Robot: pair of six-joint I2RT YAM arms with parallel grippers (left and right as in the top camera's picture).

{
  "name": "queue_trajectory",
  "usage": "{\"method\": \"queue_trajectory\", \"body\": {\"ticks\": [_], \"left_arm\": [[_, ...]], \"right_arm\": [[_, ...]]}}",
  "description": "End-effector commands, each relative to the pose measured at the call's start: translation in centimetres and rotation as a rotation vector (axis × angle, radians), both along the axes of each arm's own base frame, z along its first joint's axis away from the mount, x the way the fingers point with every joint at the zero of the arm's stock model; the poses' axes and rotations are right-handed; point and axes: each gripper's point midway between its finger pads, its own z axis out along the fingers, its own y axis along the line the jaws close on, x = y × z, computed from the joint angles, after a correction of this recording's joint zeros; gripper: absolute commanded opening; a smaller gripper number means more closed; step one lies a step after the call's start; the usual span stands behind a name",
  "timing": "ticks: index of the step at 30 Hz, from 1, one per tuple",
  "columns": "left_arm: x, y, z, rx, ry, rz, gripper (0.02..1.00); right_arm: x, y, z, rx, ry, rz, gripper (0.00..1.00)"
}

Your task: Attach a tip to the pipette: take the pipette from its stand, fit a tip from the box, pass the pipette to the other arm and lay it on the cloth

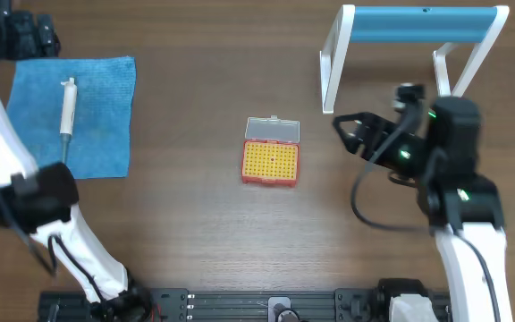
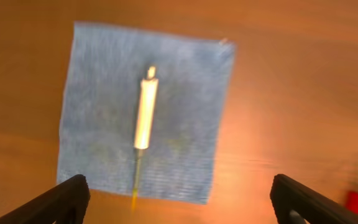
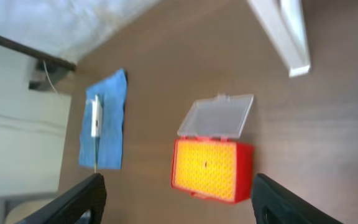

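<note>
On a brown wood-grain counter (image 1: 195, 241), four task items are laid out.

(a) A blue cloth (image 1: 105, 107) is spread at the far left. The pipette (image 1: 67, 105) lies lengthwise on it, its white body toward the far side. The thin shaft is pointed toward the arm bases. A yellow tip (image 2: 133, 198) is fitted at the shaft's end and reaches the cloth's near edge.

(b) A red tip box (image 1: 272, 162) with a yellow rack is set mid-counter, well apart from the cloth. Its clear lid (image 1: 273, 131) is hinged back toward the far side.

(c) A white stand (image 1: 423, 22) with a blue crossbar is placed at the far right.

The left claw (image 2: 182, 205) is held above the cloth's far edge with its jaws spread wide and nothing between them. The right claw (image 1: 351, 134) is positioned near the stand, facing the tip box, partly open and empty.

Beyond the counter's edge, in the right wrist view, a pale background and a thin dark cable (image 3: 50, 81) are seen but cannot be made out further. The cloth's left margin is partly covered by the left arm in the top view. The stand is cut off in the right wrist view, as is the tip box in the left wrist view.
</note>
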Motion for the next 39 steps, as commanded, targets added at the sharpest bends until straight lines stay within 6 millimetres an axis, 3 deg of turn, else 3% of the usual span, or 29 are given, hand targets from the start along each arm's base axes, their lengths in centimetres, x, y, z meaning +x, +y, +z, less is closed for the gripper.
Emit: {"method": "queue_trajectory", "body": {"ticks": [1,3,6,9,13,17,21,27,39], "left_arm": [[-4.6,-7.3,6.8,-0.036,-0.148,-0.085,0.943],[-7.7,-9.7,7.9,-0.044,-0.16,-0.117,0.943],[-13.5,-12.4,7.5,-0.098,-0.14,-0.094,0.943],[-20.1,-14.0,4.7,-0.164,-0.095,-0.019,0.941],[-24.8,-14.8,0.8,-0.234,-0.15,0.065,0.943],[-27.2,-15.0,-2.4,-0.294,-0.244,0.158,0.943],[-28.7,-15.2,-4.0,-0.293,-0.319,0.146,0.941],[-28.4,-14.2,-4.2,-0.244,-0.394,0.168,0.943],[-28.5,-13.6,-4.2,-0.215,-0.396,0.19,0.943]], "right_arm": [[-4.6,-2.2,6.5,-0.16,-0.318,-0.028,0.752],[-7.1,-3.2,6.7,-0.246,-0.359,-0.071,0.752],[-10.9,-4.8,5.4,-0.373,-0.347,-0.156,0.752],[-14.3,-4.7,5.8,-0.447,-0.451,-0.186,0.752],[-16.9,-4.0,6.2,-0.523,-0.6,-0.166,0.752],[-18.3,-3.7,4.3,-0.531,-0.635,-0.173,0.752],[-17.6,-4.0,1.7,-0.521,-0.538,-0.161,0.752],[-15.8,-5.0,0.0,-0.533,-0.504,-0.193,0.752],[-15.9,-5.9,-0.8,-0.557,-0.462,-0.228,0.752]]}}
